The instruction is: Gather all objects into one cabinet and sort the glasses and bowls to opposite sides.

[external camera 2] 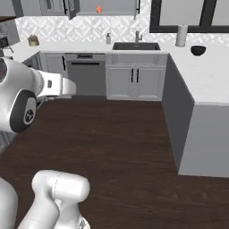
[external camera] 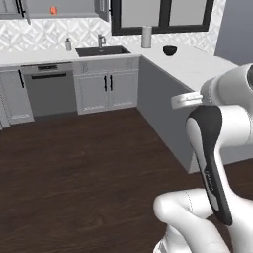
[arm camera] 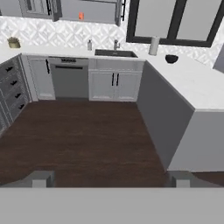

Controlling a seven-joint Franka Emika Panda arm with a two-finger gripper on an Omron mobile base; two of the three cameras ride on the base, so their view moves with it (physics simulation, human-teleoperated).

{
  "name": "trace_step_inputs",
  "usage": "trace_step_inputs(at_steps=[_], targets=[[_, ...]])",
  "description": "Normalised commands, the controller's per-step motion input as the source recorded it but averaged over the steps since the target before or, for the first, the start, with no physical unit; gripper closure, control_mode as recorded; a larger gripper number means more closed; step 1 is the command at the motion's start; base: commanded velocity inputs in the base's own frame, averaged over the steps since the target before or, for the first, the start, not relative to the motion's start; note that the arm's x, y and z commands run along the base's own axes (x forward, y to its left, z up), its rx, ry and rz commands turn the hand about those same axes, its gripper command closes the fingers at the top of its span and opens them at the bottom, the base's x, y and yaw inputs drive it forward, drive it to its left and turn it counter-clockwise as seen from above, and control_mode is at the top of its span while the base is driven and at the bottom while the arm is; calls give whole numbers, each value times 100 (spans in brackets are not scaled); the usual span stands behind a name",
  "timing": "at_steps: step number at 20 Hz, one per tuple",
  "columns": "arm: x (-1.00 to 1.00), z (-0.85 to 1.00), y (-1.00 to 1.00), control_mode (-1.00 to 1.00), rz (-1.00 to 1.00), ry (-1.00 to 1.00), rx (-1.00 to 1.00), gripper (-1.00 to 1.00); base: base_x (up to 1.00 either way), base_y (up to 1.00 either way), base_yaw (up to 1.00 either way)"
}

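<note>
Distance is the problem now: the dark bowl [arm camera: 171, 58] sits on the far corner of the counter [arm camera: 192, 85], well apart from the wall cabinet [arm camera: 87, 11] with a red cup [arm camera: 81, 16] inside, so the base should probably drive closer before reaching. The gripper [arm camera: 109, 179] has its fingers [arm camera: 40, 179] spread wide, holding and touching nothing.

We see a dark wood-grain floor [external camera: 89, 168] with a soft sheen; the tabletop [external camera: 192, 64] looks smooth, matt white; the bowl [external camera: 170, 50] appears dark and glossy; cabinet fronts [arm camera: 113, 85] look matt grey.
</note>
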Motion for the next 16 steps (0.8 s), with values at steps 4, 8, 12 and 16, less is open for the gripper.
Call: trace_step_inputs(at_steps=[4,8,12,16], targets=[[0,0,0,100,0,0,0,-100,72,63,0],[0,0,0,100,0,0,0,-100,92,36,-4],[0,0,0,100,0,0,0,-100,95,27,-11],[0,0,0,100,0,0,0,-100,90,82,-15]])
